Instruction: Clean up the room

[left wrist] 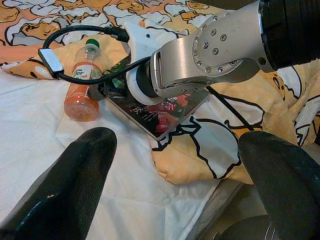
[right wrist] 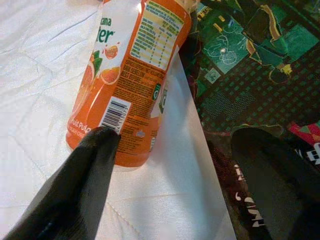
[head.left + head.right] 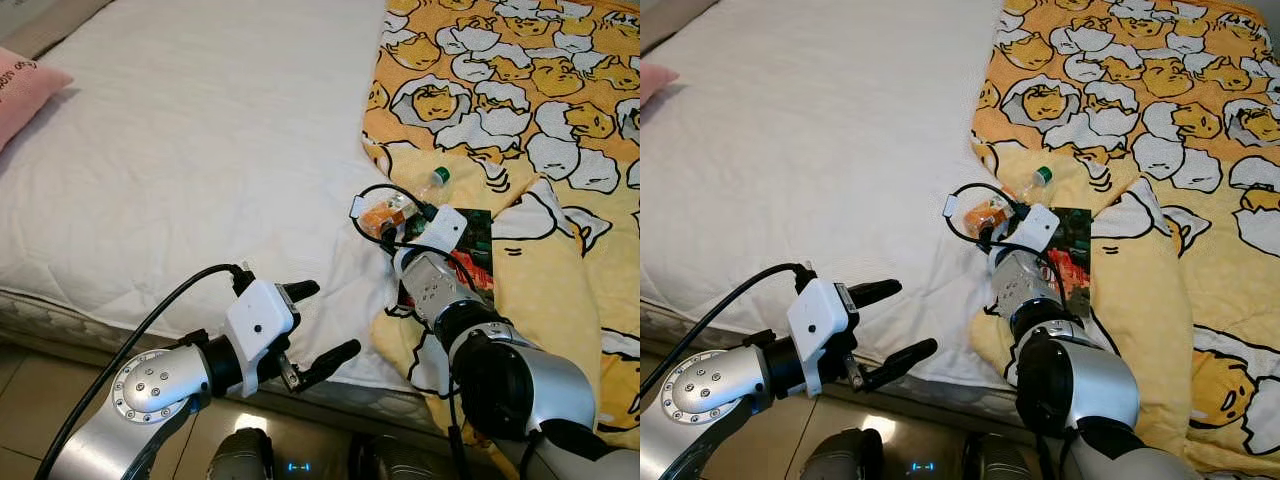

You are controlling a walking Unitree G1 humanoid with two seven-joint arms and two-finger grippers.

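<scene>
A: What lies around the right gripper [image 2: 170, 165]?
B: One plastic orange-drink bottle [image 3: 398, 206] with a green cap, lying on its side at the edge of the yellow duck-print blanket [image 3: 560, 110], just beside one dark glossy book [image 3: 478, 245]. The gripper's fingers are spread, one tip against the bottle's base, the other over the book.
A: And the left gripper [image 3: 318, 330]?
B: Spread wide, holding nothing, over the near edge of the white quilted mattress [image 3: 190, 140]. One pink pillow [image 3: 25, 85] sits at the far left edge.
</scene>
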